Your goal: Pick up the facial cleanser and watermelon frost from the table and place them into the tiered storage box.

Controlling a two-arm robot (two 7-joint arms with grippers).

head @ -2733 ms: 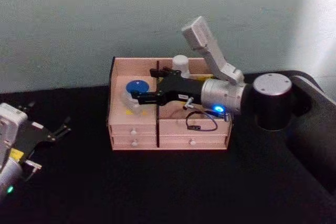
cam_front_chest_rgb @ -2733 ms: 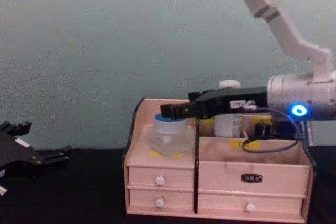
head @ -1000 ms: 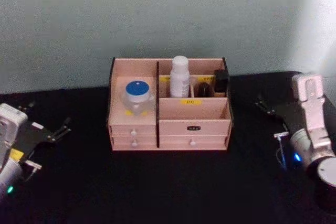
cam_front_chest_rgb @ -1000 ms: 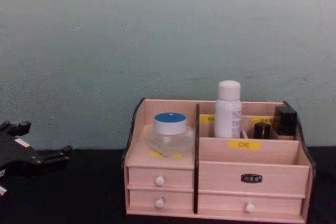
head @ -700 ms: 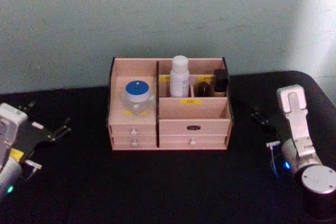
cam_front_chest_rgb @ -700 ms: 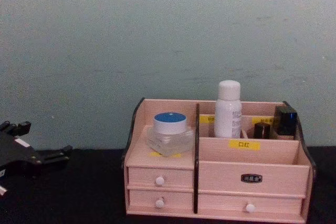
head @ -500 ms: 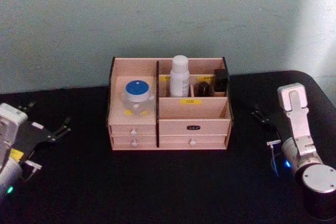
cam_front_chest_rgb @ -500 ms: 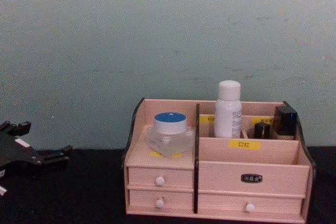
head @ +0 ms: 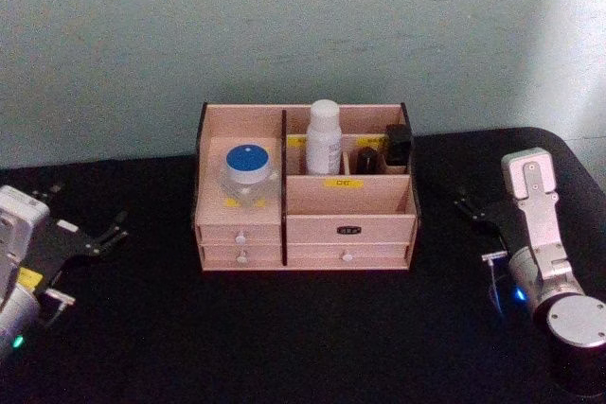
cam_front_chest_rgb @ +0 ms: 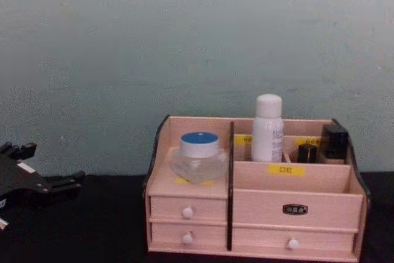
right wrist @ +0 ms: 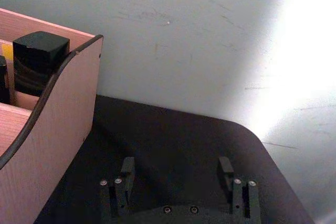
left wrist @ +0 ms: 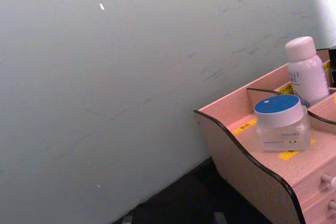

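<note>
Black tabletop (head: 303, 328) holds boxy wooden tiered storage box (head: 350, 207); both grippers' fingers spread.

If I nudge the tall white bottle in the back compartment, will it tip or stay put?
The bottle stands upright, tall and narrow, so a push near its cap would probably tip it. It rises well above the box walls, which may only catch its base. Its smooth round body looks slippery and would likely roll if it fell.
</note>
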